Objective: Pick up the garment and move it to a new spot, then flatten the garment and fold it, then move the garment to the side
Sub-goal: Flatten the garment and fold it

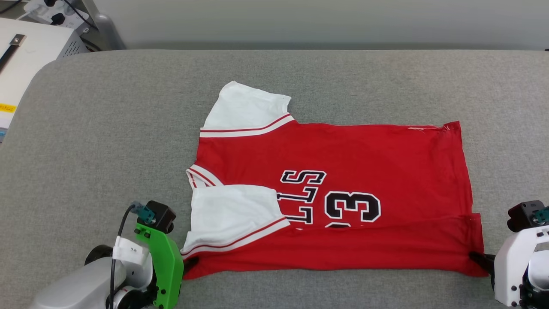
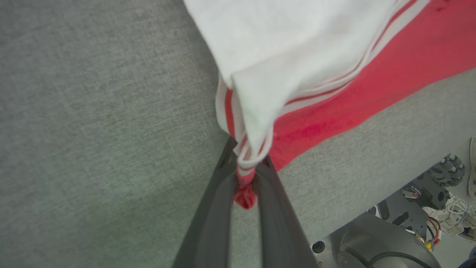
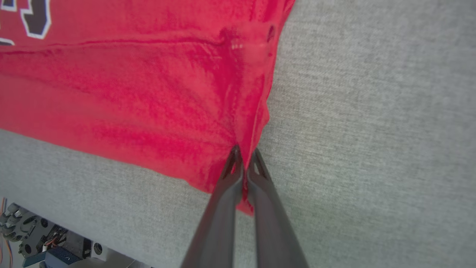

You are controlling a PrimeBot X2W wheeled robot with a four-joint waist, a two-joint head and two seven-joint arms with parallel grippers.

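My left gripper [image 2: 248, 162] pinches a striped sleeve corner and my right gripper [image 3: 245, 152] a red hem corner of the garment [image 1: 343, 150], partly folded ahead of and between them on a grey cushion [image 1: 107, 128]. Folding seems the step in hand. Next, both should let go of this near edge.

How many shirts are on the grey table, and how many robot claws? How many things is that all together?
Shirts: 1, the red and white garment
Robot claws: 2, the left gripper and the right gripper, each pinching a near corner of the garment
Total: 3
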